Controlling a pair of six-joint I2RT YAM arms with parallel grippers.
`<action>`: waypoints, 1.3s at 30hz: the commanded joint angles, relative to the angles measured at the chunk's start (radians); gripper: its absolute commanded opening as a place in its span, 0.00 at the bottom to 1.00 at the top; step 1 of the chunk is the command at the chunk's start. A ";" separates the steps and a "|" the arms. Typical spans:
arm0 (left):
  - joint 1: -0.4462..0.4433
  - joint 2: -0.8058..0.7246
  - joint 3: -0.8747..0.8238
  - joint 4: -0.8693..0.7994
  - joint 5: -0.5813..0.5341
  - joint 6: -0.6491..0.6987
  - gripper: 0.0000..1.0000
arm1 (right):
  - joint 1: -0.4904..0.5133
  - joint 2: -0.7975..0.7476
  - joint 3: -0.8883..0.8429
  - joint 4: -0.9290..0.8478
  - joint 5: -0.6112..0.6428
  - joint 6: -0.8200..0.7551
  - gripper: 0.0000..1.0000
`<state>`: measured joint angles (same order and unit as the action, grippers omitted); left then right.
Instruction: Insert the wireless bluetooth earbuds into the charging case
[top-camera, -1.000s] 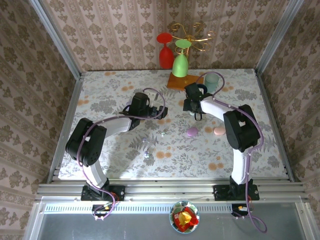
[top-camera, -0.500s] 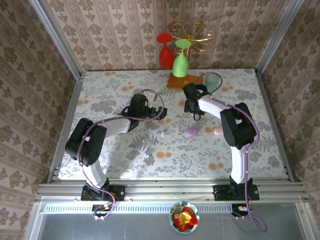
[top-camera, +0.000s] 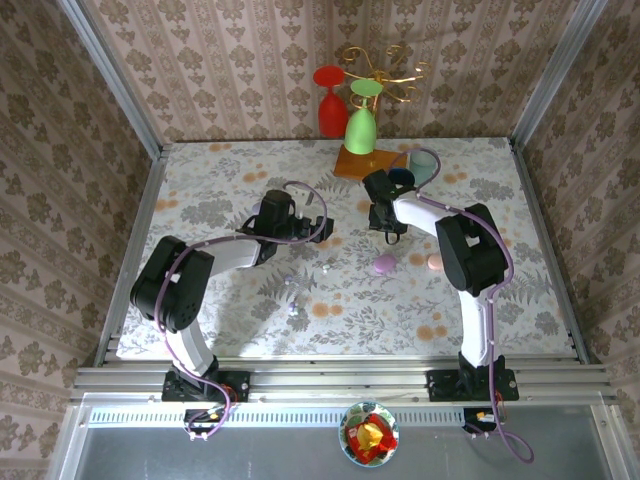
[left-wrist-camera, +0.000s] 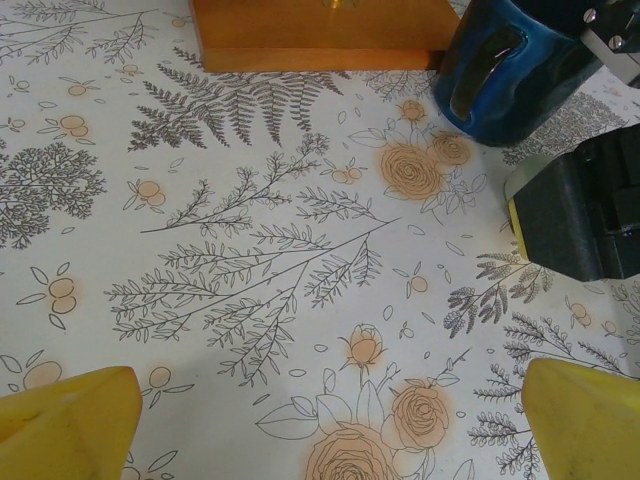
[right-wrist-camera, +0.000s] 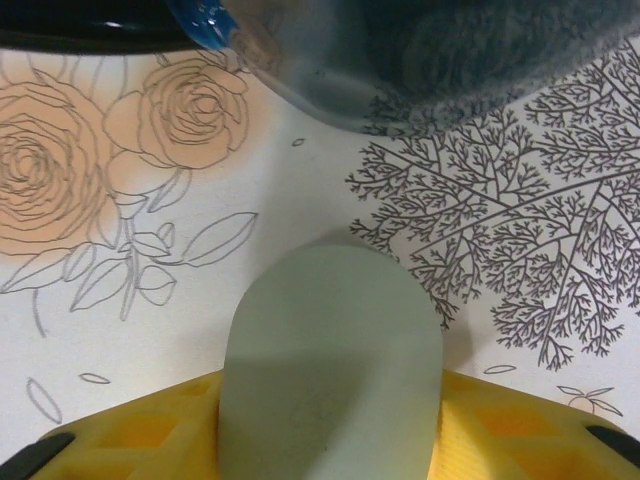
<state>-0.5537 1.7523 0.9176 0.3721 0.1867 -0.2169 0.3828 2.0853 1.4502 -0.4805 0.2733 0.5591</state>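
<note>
Floral cloth covers the tabletop (top-camera: 220, 180), walled in by patterned paper. Over the last second the right claw (right-wrist-camera: 330, 440) has drawn its jaws in from wide to roughly half width, and its wrist has crept a little away from the blue mug (top-camera: 400, 178). The wrist view shows why: a pale case (right-wrist-camera: 330, 340), rounded like a pebble, sits between the yellow fingers (right-wrist-camera: 150, 430), which appear to press against both its flanks. I judge it gripped, or very nearly so.

The left claw (left-wrist-camera: 325, 425) has not changed; it hangs wide open and empty over bare cloth, at about 9 o'clock from the right one.

The earbuds (top-camera: 294, 311) lie loose as tiny specks near the middle of the tabletop, at about 6 o'clock from the left claw and well apart from the pale case. A purple case (top-camera: 384, 264) and a pink case (top-camera: 436, 261) rest at about 6 and 4 o'clock of the right claw.

So the task looks early – a case is being secured, and no bud is picked yet.
</note>
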 joint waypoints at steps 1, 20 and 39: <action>0.008 -0.025 -0.014 0.033 0.017 -0.008 0.98 | 0.007 0.015 0.021 -0.040 -0.005 0.011 0.44; 0.083 -0.229 -0.283 0.363 0.398 0.296 0.96 | 0.022 -0.383 -0.256 0.024 -0.450 -0.668 0.27; 0.052 -0.240 -0.444 0.742 0.921 0.202 0.88 | 0.095 -0.558 -0.246 -0.200 -0.948 -1.251 0.24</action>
<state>-0.4976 1.5097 0.4797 0.9989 0.9882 0.0483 0.4515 1.5764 1.1660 -0.6292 -0.5663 -0.5732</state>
